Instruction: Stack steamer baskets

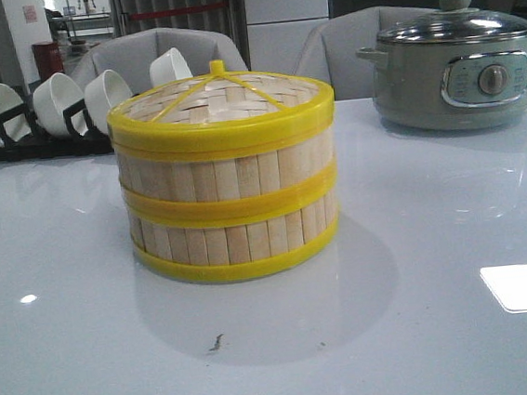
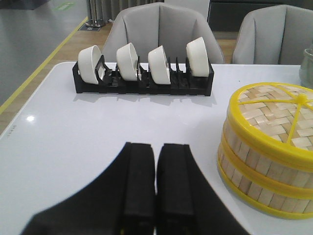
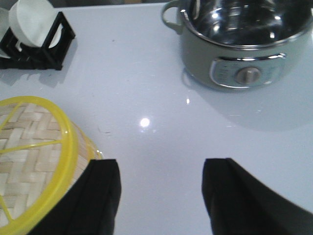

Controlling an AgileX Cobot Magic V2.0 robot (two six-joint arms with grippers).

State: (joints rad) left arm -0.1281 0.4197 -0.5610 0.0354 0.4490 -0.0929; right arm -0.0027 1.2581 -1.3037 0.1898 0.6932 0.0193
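Note:
The two steamer baskets stand stacked in the middle of the table, the upper basket (image 1: 228, 171) on the lower basket (image 1: 235, 240). The flat woven lid (image 1: 222, 102) with yellow rim sits on top. The stack also shows in the left wrist view (image 2: 266, 161) and in the right wrist view (image 3: 34, 156). My left gripper (image 2: 156, 147) is shut and empty, above the table to the left of the stack. My right gripper (image 3: 161, 164) is open and empty, just to the right of the stack. Neither gripper shows in the front view.
A black rack (image 1: 15, 137) with several white bowls (image 1: 58, 100) stands at the back left. A grey electric pot (image 1: 457, 71) with a glass lid stands at the back right. Grey chairs (image 1: 156, 54) are behind the table.

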